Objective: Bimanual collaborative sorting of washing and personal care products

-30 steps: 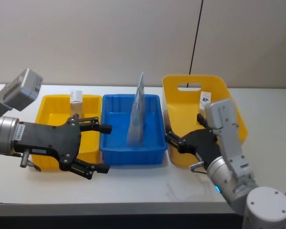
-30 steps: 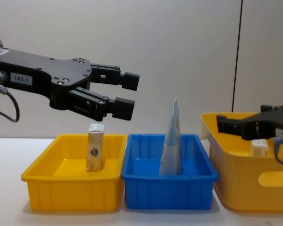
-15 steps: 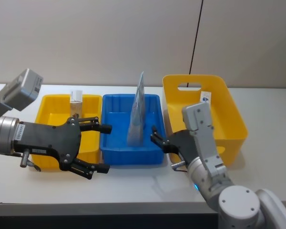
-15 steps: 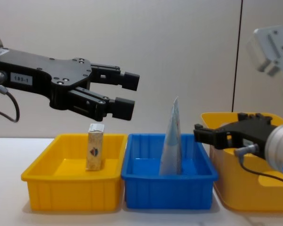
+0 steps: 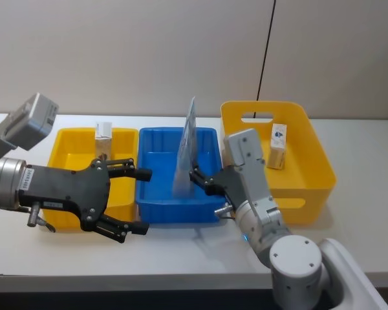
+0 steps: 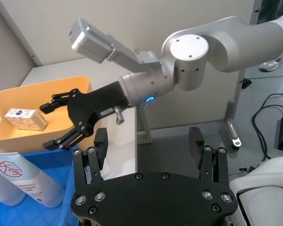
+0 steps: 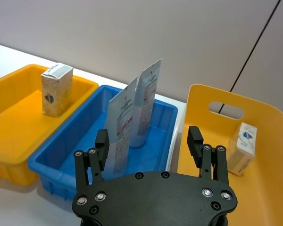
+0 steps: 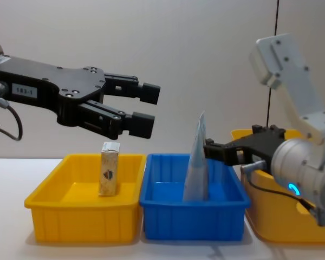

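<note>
My left gripper (image 5: 141,200) and right gripper (image 5: 207,192) gape empty; I judge pouches (image 5: 186,152) and one carton (image 5: 103,138) sorted, a last carton (image 5: 277,146) waiting in the basket (image 5: 318,182).

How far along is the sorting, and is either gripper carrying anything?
Done: one cream carton stands in the yellow tray, and two pouches stand in the blue tray. In hand: nothing. The left gripper hovers open above the yellow tray, and the right gripper is open beside the pouches. Left: a second carton sits in the yellow basket.
</note>
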{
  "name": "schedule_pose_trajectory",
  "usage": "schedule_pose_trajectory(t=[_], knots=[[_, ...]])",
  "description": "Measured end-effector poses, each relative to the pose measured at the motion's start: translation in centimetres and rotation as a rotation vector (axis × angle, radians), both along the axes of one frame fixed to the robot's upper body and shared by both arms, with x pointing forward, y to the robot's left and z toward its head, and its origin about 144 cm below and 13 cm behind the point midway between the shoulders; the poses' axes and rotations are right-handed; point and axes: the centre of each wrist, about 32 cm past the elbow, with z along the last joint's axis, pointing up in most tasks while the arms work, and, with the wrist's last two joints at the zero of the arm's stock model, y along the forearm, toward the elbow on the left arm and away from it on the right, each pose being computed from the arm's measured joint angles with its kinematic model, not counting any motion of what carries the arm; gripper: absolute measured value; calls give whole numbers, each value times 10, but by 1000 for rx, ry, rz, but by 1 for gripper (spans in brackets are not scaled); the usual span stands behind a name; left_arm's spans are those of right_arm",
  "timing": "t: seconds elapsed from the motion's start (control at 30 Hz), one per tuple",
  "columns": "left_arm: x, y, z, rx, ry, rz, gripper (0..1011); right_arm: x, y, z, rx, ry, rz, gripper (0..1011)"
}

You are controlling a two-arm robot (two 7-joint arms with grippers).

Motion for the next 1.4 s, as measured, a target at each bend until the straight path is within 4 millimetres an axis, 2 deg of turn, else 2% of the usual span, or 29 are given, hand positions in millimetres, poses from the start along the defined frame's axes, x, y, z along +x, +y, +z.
schedule_pose_trajectory(t=[0.57, 1.4], knots=[[0, 0, 0, 0, 0, 0, 1001, 31, 19, -7, -49, -14, 18, 1003], [0, 0, 0, 0, 0, 0, 1001, 52, 44, -18, -82, -10, 20, 1003]])
